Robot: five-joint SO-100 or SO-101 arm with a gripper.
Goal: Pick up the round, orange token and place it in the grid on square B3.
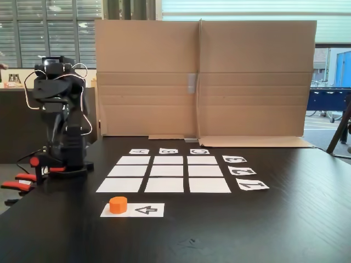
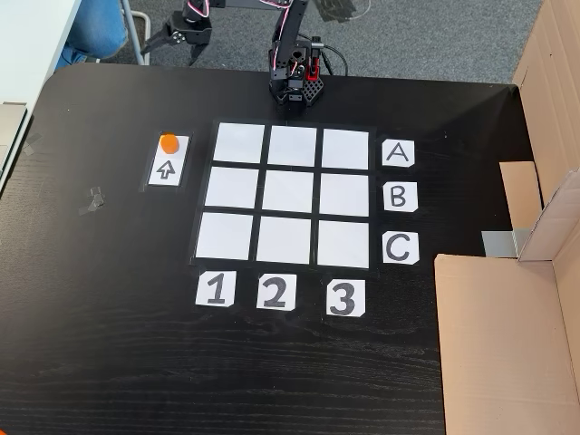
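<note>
One orange token [image 1: 118, 204] sits nearest the camera in a fixed view, a short, smooth plastic puck. It stands upright on the tip end of a white paper arrow strip [image 1: 140, 210], just outside the grid [image 1: 164, 174] on the side away from the letter cards. Being round, it has no long axis to line up with.

My gripper [image 2: 172, 38] is folded back beyond the grid's A edge, well apart from the token. The token lies out from it across the dark wood-grain table [image 2: 109, 299]. My jaws are parted wide.

Square B3 [image 1: 168, 160] is flat matte paper in the grid's far row, middle column. Beyond the grid stands a creased cardboard screen [image 1: 203, 76].
</note>
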